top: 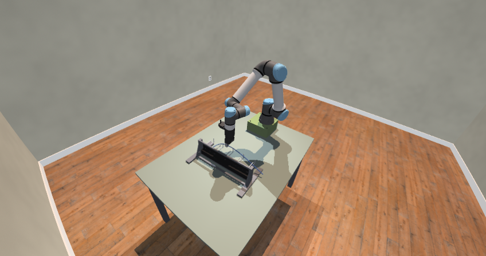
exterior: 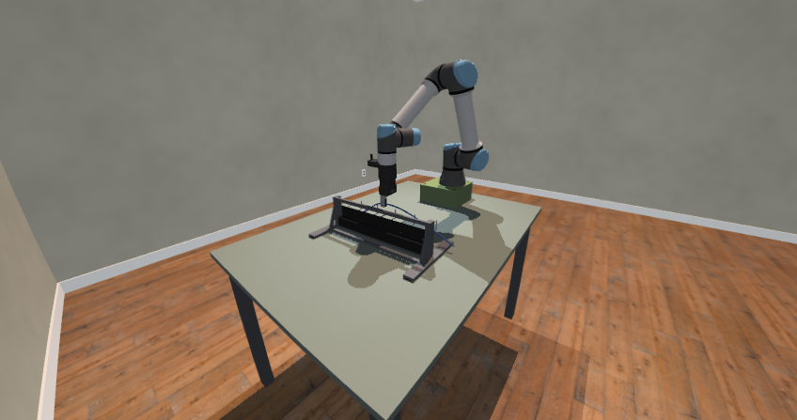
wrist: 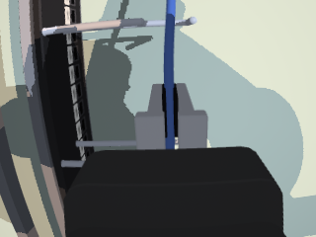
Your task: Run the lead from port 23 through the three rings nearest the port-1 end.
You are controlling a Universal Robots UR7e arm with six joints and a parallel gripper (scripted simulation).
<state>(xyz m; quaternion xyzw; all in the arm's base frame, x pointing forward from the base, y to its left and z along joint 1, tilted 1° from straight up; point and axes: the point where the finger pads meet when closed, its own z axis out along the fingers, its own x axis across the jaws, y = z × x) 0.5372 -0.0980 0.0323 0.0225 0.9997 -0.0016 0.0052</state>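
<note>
My gripper [top: 226,145] [exterior: 383,202] [wrist: 169,100] points down beside the rack, on the robot's side, and is shut on the blue lead. The lead [top: 244,156] [exterior: 400,210] [wrist: 169,59] runs between the fingertips. In the top and exterior views it arches from the rack's left part to its right end and drops near the right foot. In the wrist view it crosses over a pale ring bar [wrist: 118,24]. Whether it lies inside any ring cannot be told. The rack [top: 224,161] [exterior: 385,233] [wrist: 54,104] stands upright. The port numbers are not readable.
The rack's feet [top: 241,194] [exterior: 413,275] rest on the table [top: 191,192] [exterior: 313,315]. Thin ring parts stick out from the rack towards the robot, close to my fingers. Another rod [wrist: 104,143] lies left of the fingers. The green robot base [top: 261,129] [exterior: 445,194] stands behind.
</note>
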